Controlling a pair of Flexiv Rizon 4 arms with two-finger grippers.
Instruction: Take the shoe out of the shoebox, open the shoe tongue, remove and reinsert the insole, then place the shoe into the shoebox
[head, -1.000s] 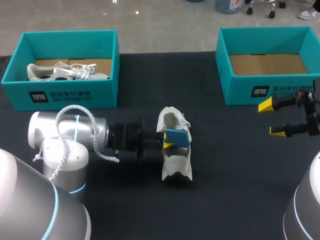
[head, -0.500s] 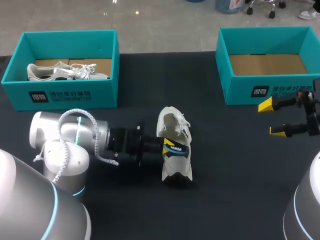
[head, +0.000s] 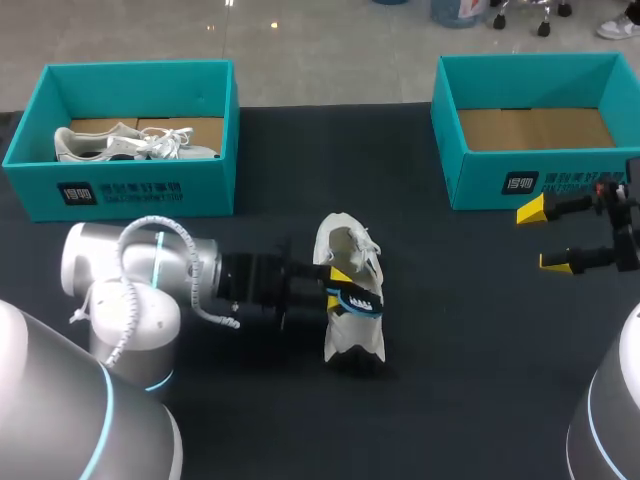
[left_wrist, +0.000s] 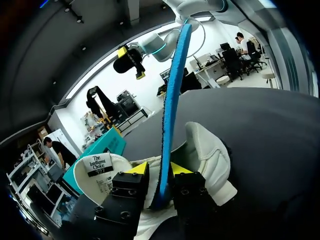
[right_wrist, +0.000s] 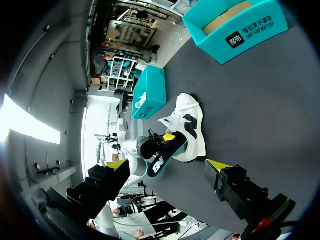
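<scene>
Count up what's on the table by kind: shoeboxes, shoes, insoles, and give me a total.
Teal shoeboxes: 2
White shoes: 2
Blue insole: 1
Total: 5

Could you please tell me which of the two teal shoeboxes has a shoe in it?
The left shoebox holds a white shoe; the right shoebox shows only bare cardboard.

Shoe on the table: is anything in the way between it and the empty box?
Nothing visible does. Only bare table lies between the shoe and the empty shoebox. The right arm's jaws stand open near the box's front, off to the side. The left arm's jaws hold the blue insole at the shoe.
</scene>
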